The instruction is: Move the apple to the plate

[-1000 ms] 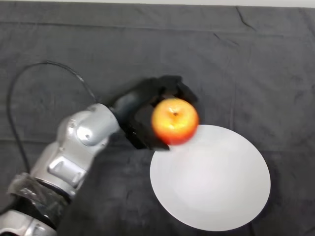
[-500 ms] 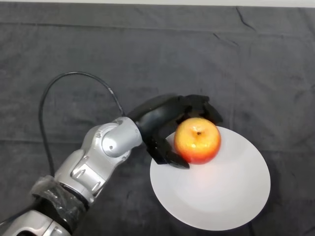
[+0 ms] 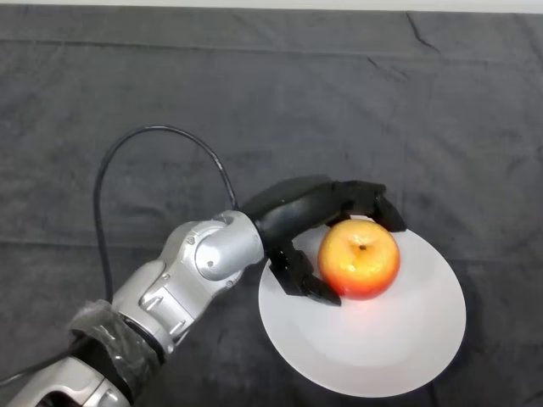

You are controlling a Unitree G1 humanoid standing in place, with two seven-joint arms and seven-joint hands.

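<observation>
A red and yellow apple [image 3: 360, 259] is at the upper left part of the round white plate [image 3: 399, 339], stem side up. My black left hand [image 3: 297, 212] is curled round the apple, with fingers [image 3: 373, 203] over its far side and the thumb [image 3: 307, 280] along its near left side. The silver-grey forearm runs back from the hand toward the lower left corner. I cannot tell whether the apple rests on the plate or hangs just above it.
A dark wrinkled cloth [image 3: 254, 93] covers the whole table. A pale strip runs along the table's far edge at the top of the view.
The hand has carried the apple right and toward me, from the plate's upper left rim to further inside it. The arm has stretched further into view.
</observation>
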